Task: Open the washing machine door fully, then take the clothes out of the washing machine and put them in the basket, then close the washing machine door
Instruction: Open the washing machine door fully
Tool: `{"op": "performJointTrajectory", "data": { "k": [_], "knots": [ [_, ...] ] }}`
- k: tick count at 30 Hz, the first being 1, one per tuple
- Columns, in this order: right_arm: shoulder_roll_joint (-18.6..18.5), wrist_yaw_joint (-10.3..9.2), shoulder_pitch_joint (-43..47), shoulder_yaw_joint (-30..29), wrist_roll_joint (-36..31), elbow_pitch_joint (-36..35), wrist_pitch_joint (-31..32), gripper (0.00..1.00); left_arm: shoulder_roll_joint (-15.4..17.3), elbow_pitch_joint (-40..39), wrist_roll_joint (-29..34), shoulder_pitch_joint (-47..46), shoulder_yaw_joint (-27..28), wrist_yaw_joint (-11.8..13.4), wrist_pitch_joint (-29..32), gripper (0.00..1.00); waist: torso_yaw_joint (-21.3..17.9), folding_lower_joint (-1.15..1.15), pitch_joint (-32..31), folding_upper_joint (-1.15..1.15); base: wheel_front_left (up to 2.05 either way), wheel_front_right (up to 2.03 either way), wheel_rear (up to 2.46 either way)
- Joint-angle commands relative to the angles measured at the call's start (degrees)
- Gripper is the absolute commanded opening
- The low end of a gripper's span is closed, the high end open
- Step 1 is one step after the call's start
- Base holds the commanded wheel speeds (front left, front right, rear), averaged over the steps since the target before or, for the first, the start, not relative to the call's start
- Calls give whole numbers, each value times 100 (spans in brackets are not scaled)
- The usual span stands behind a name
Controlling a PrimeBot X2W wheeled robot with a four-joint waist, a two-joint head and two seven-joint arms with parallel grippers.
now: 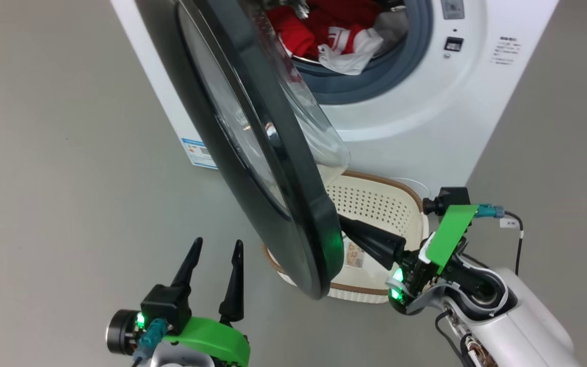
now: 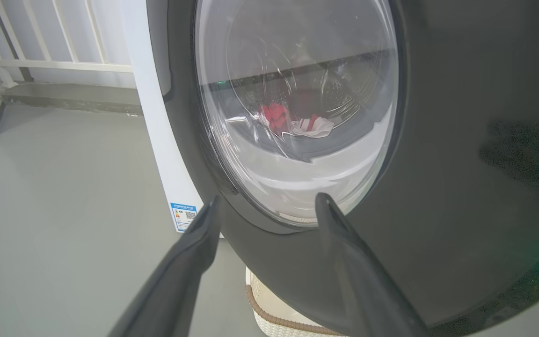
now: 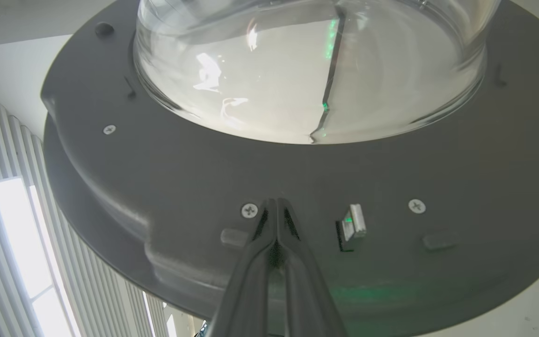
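Washing machine door (image 1: 301, 204), partly open and seen edge-on in the head view, running from 12 o'clock down to centre frame. Right gripper (image 1: 354, 230), at 4 o'clock, has both fingers pressed together with nothing between them; their tips disappear behind the door's black rim. In the right wrist view the closed tips (image 3: 276, 203) meet the door's grey inner face (image 3: 166, 178) just beside a screw (image 3: 249, 210), with the glass bowl (image 3: 297, 70) at 12 o'clock and a latch tab (image 3: 353, 224) at 3 o'clock; contact appears likely but cannot be confirmed. Left gripper (image 1: 218, 242), at 7 o'clock, is spread wide and holds nothing, standing apart from the door's outer side; its own wrist view frames the window between the fingers (image 2: 190, 262). The washing machine (image 1: 426, 117) contains the clothes (image 1: 334, 30), red and white, lying at the drum mouth at 12 o'clock. The basket (image 1: 375, 204) sits on the floor under the door, showing perforated wall and a label sticker (image 1: 355, 255).
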Motion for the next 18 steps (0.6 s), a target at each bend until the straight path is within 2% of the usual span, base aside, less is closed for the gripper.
{"op": "performJointTrajectory", "data": {
  "k": [1, 11, 18],
  "knots": [
    [112, 22, 50, 164, 74, -208, -13, 0, 65, -101, 67, 8, 232, -10, -70, 100, 147, 0, -93, 0, 0, 0, 0],
    [112, 22, 242, 502, 250, -314, -165, 0, 65, -98, 86, 147, 349, -31, -70, 100, 498, 0, -254, 0, 0, 0, 0],
    [112, 22, 270, 648, 345, -376, -277, 0, 65, -104, 98, 179, 389, -48, -70, 100, 591, 0, -262, 0, 0, 0, 0]
  ]
}}
